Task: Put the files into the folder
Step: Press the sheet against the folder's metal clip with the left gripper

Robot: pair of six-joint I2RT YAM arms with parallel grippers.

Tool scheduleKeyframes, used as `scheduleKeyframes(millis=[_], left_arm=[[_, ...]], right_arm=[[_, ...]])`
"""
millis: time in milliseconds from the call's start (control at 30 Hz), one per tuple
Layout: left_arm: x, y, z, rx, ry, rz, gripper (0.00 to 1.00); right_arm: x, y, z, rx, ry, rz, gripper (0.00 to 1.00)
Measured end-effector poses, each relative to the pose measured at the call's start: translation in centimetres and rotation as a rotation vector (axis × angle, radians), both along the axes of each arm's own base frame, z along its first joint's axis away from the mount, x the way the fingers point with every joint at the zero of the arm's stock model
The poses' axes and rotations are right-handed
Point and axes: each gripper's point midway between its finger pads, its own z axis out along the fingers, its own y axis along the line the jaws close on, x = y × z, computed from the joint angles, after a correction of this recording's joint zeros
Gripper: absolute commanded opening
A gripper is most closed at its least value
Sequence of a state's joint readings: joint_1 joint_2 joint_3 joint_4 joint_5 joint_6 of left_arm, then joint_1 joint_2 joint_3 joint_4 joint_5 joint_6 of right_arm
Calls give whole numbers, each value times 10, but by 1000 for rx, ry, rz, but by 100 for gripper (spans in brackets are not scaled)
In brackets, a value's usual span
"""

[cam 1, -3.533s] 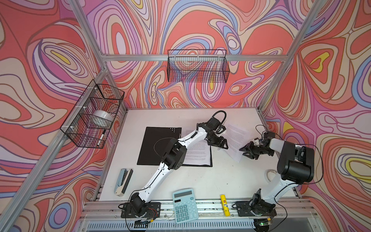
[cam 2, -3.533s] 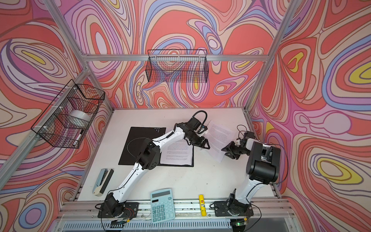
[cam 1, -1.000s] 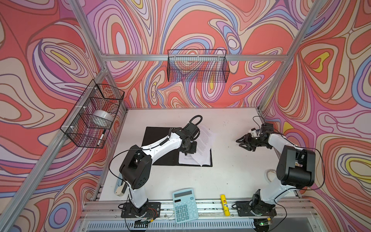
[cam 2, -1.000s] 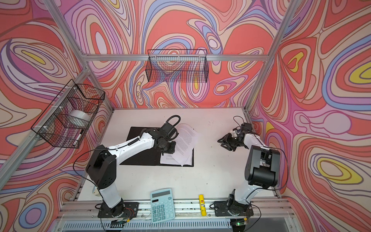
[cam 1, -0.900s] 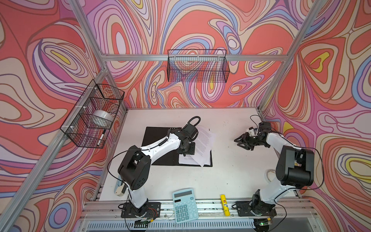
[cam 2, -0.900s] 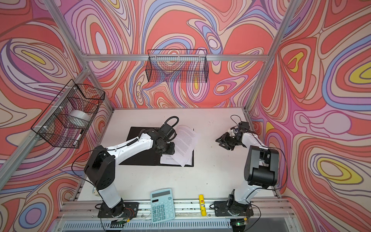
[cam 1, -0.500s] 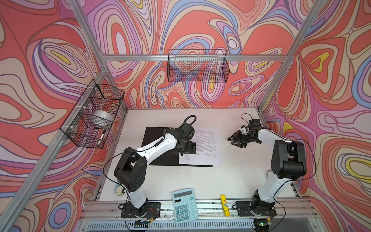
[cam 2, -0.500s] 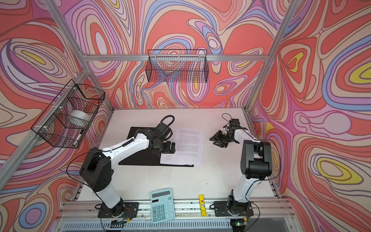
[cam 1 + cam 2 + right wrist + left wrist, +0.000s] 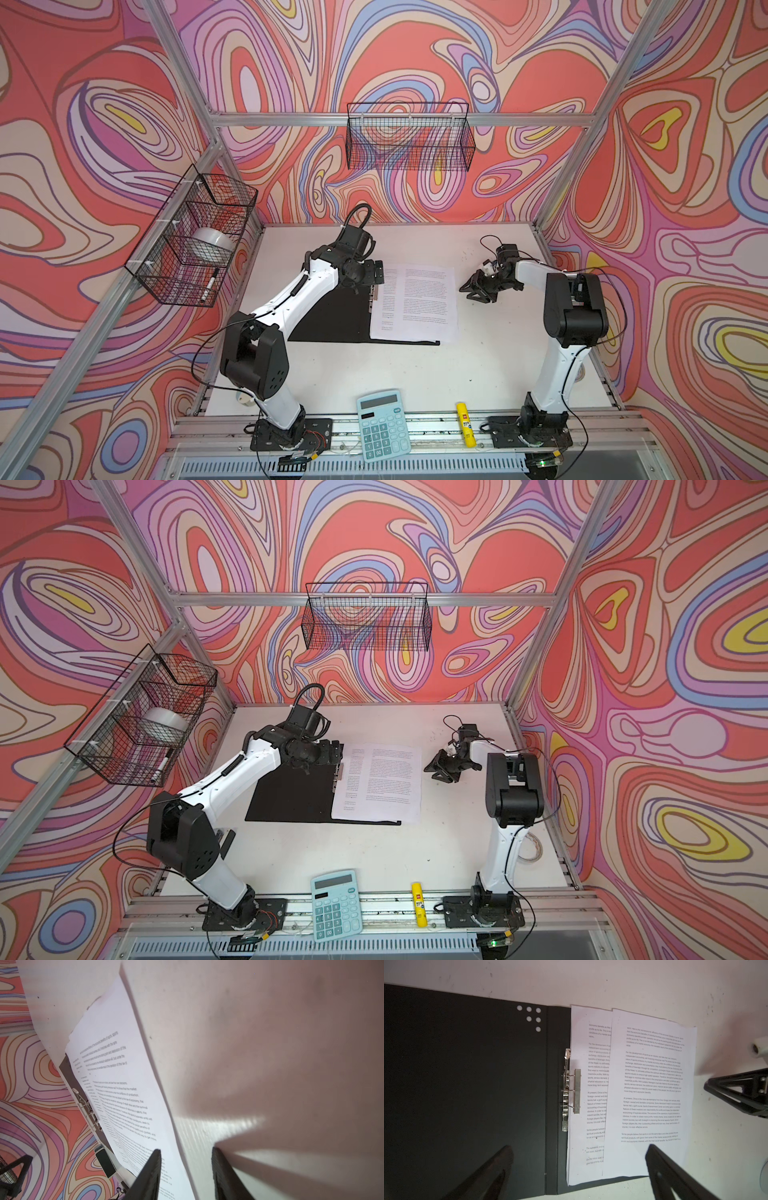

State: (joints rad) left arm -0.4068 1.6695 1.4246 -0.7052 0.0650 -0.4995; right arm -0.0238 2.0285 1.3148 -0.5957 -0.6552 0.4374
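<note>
On black folder (image 9: 467, 1084), flat files (image 9: 652, 1088) (paper)

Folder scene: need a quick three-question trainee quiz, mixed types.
1. True or false: the folder lies closed on the table.
2. The files lie mostly on: A the folder's right half; B the calculator; C the wire basket.
3. Fill in: the left tool hangs over the folder with its jaws ___.
Key: 1 false, it lies open, black inside up. 2 A. 3 open.
</note>
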Motion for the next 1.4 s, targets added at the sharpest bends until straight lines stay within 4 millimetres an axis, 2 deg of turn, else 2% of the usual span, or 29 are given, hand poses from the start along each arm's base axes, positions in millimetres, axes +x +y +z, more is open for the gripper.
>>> scheduleKeyframes(millis=[167,400,633,900,1133,1400], left_arm=[[2,20,-22,-48,70,63,100],[-2,20,-53,-105,169,108,100],[-4,26,-80,-117,250,166,100],[-3,21,-80,-163,265,181,99],[-2,16,-83,-191,274,177,99],[-3,15,-86,-205,280,181,99]], right_arm=[[11,15,0,-2,-17,34,43],[22,41,1,2,-32,89,43],[17,68,1,9,-28,136,43],[13,80,4,36,-9,142,43],[26,93,17,73,-43,147,43],[29,104,15,81,-30,160,43]])
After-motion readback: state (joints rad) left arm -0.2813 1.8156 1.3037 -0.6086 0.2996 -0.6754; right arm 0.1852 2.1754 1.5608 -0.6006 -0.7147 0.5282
